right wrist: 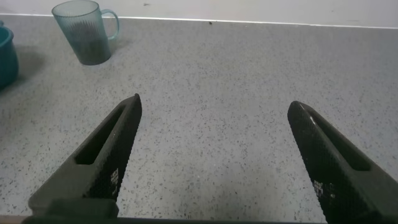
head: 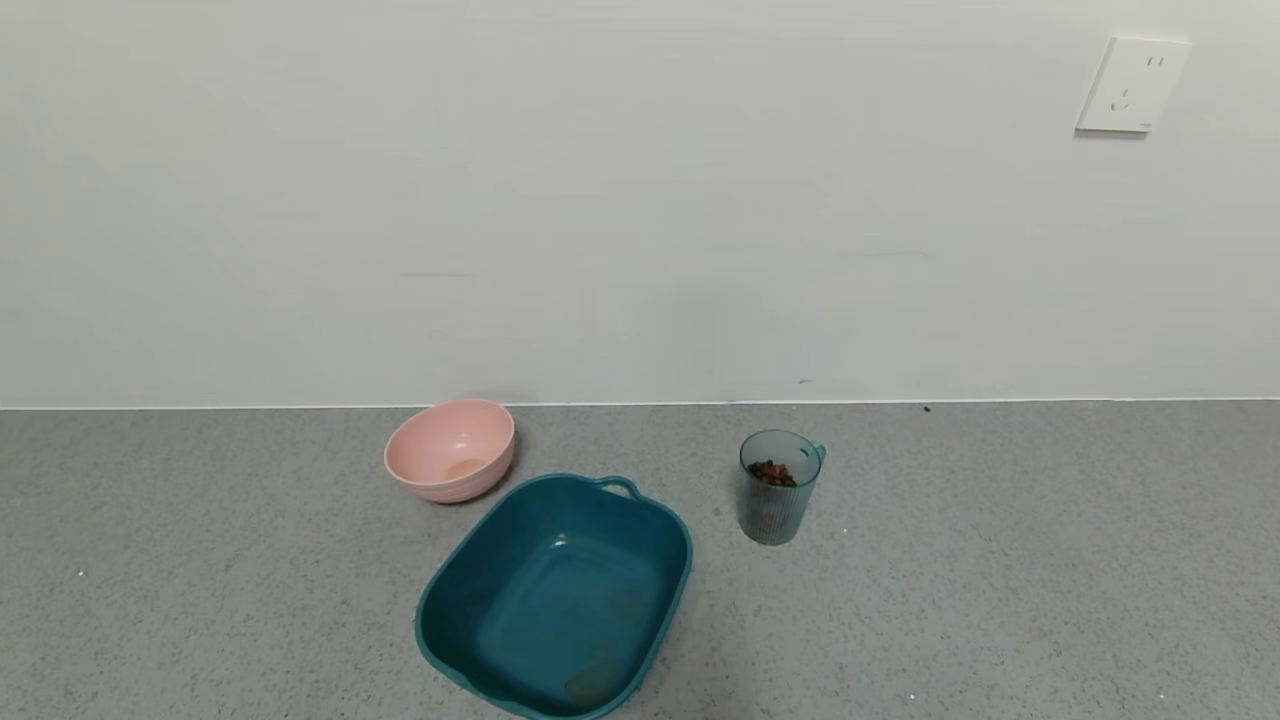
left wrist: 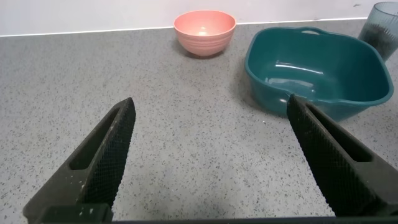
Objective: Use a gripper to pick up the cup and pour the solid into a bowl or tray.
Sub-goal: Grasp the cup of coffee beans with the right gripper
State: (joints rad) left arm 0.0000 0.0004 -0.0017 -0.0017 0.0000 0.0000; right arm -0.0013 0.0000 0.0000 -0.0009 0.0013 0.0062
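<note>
The ribbed blue-grey cup [head: 778, 487] stands upright on the grey counter, right of the teal basin [head: 470, 560], with dark brown bean-like pieces [head: 772, 473] inside. The basin is empty. Neither arm shows in the head view. My left gripper [left wrist: 210, 106] is open and empty over bare counter, with the basin [left wrist: 273, 93] ahead and the cup [left wrist: 380, 25] at the far edge. My right gripper [right wrist: 213, 106] is open and empty over bare counter; the cup [right wrist: 82, 34] stands well ahead of it, with the basin's rim [right wrist: 5, 59] at the frame edge.
A round pink bowl [head: 451, 449] sits behind the basin near the wall; it also shows in the left wrist view [left wrist: 204, 31]. A white wall runs along the counter's back edge, with a socket [head: 1131, 85] at upper right.
</note>
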